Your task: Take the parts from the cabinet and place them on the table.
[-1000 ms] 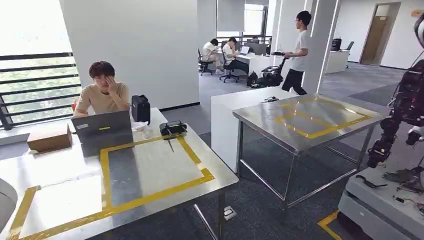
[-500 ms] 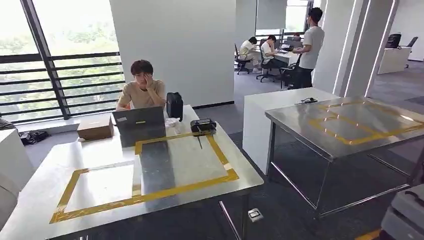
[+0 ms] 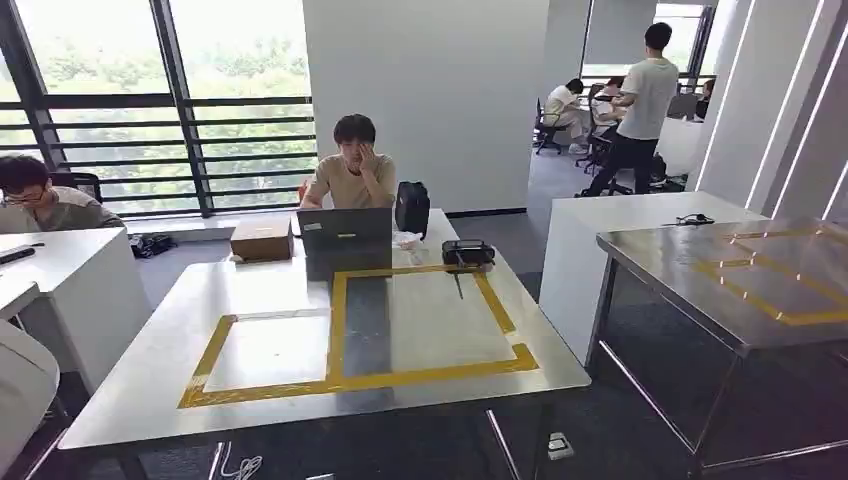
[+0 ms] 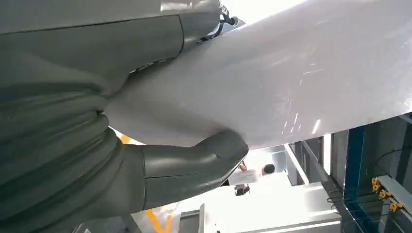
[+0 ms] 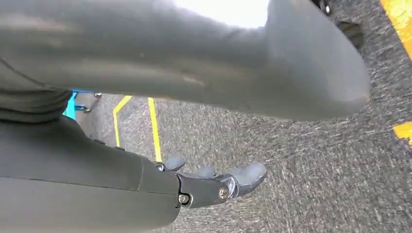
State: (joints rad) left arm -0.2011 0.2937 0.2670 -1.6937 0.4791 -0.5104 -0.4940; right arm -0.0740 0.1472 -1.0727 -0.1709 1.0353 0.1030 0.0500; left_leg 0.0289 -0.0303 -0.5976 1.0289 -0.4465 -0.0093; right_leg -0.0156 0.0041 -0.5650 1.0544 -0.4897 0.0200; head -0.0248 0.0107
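A steel table (image 3: 275,290) with yellow-taped rectangles (image 3: 430,378) stands straight ahead in the head view. At the lower left edge of that view a curved white part (image 3: 18,390) pokes in. In the left wrist view my left hand (image 4: 73,160) holds this large smooth white part (image 4: 291,73), the thumb (image 4: 194,162) pressed against its underside. My right hand (image 5: 145,184) hangs over grey carpet, its fingers (image 5: 243,177) apart and holding nothing.
A seated person (image 3: 352,172) works at a laptop (image 3: 345,240) on the table's far side, beside a cardboard box (image 3: 262,238), a black bag (image 3: 411,207) and a black device (image 3: 467,253). A second steel table (image 3: 700,270) stands right, a white desk (image 3: 60,280) left.
The camera has turned left: the whole scene has slid to the right and the taped table now sits centred. The white part stays at the lower left edge.
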